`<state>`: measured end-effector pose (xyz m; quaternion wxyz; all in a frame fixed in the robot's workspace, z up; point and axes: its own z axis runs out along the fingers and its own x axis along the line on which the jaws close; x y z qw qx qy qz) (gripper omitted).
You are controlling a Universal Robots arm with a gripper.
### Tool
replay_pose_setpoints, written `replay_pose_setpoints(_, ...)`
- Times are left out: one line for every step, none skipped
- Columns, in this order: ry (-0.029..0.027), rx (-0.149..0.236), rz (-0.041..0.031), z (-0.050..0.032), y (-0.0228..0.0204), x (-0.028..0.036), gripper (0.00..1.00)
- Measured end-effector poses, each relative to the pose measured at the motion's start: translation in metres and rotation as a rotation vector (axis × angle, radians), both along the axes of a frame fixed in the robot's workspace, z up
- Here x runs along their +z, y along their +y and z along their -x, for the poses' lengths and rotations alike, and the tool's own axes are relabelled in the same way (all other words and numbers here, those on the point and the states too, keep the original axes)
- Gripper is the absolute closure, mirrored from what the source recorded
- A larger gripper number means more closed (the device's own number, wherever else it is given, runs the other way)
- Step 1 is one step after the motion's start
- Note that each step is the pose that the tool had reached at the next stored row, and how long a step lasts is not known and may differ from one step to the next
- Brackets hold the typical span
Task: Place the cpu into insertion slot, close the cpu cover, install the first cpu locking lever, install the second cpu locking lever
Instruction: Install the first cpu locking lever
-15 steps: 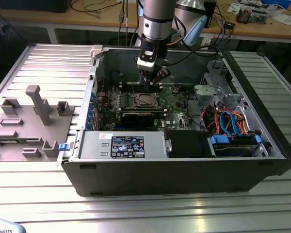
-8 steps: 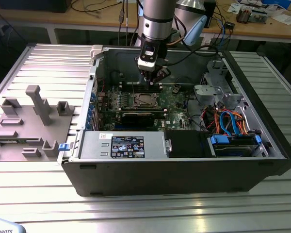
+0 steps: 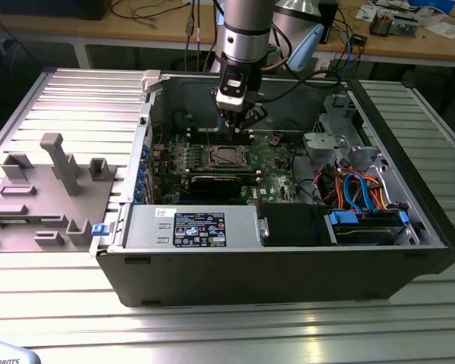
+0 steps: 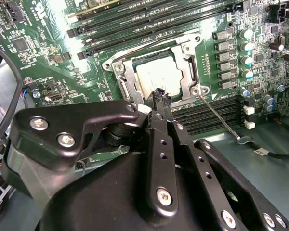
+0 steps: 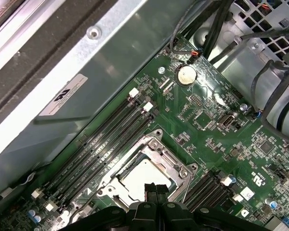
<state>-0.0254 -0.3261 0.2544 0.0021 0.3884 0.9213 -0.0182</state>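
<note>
Ribbed aluminium forms the table (image 3: 288,326), which carries an open black computer case (image 3: 288,262) lying on its side and, toward the exterior view's left, a grey moulded fixture (image 3: 57,163). Inside the case lies the green circuit board (image 4: 48,29), seen in both wrist views (image 5: 207,96), with long black memory slots (image 4: 149,21) flanking the socket on two sides. The arm (image 3: 246,30) descends into the case from above. Its end effector (image 3: 239,121) hangs over the insertion slot (image 3: 226,157); in both wrist views its two black fingers (image 4: 156,144) lie pressed together at their tips with nothing visibly held, so the end effector (image 4: 161,98) (image 5: 154,190) is closed and empty. The tips sit over the near edge of the socket; whether they touch it cannot be told. The cpu cover (image 4: 188,72) (image 5: 180,168) lies flat over the insertion slot, and the cpu (image 4: 154,77) (image 5: 139,175) sits in the slot, its pale metal top showing through the cover's window. A thin metal lever (image 4: 219,118) runs from one corner of the cover out across the neighbouring memory slots. A round coin cell (image 5: 185,74) sits on the circuit board, well apart from the socket.
</note>
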Motion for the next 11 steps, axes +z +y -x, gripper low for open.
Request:
replay_pose_setpoints(0.0000,0.002,0.0000,0.0000,0.0000,0.0000,0.89)
replay_pose_setpoints(0.0000,0.005,0.0000,0.0000,0.0000,0.0000,0.89)
replay_pose_setpoints(0.0000,0.008,0.0000,0.0000,0.0000,0.0000,0.89)
replay_pose_setpoints(0.0001,0.010,0.0000,0.0000,0.0000,0.0000,0.89)
replay_pose_setpoints(0.0000,0.013,0.0000,0.0000,0.0000,0.0000,0.89)
replay_pose_setpoints(0.0000,0.016,0.0000,0.0000,0.0000,0.0000,0.89)
replay_pose_setpoints(0.0000,0.018,0.0000,0.0000,0.0000,0.0000,0.89)
replay_pose_setpoints(0.0000,0.019,0.0000,0.0000,0.0000,0.0000,0.89)
replay_pose_setpoints(0.0000,0.021,0.0000,0.0000,0.0000,0.0000,0.89)
replay_pose_setpoints(0.0000,0.022,0.0001,0.0000,0.0000,0.0000,0.89)
replay_pose_setpoints(0.0001,0.023,0.0000,0.0000,0.0000,0.0000,0.89)
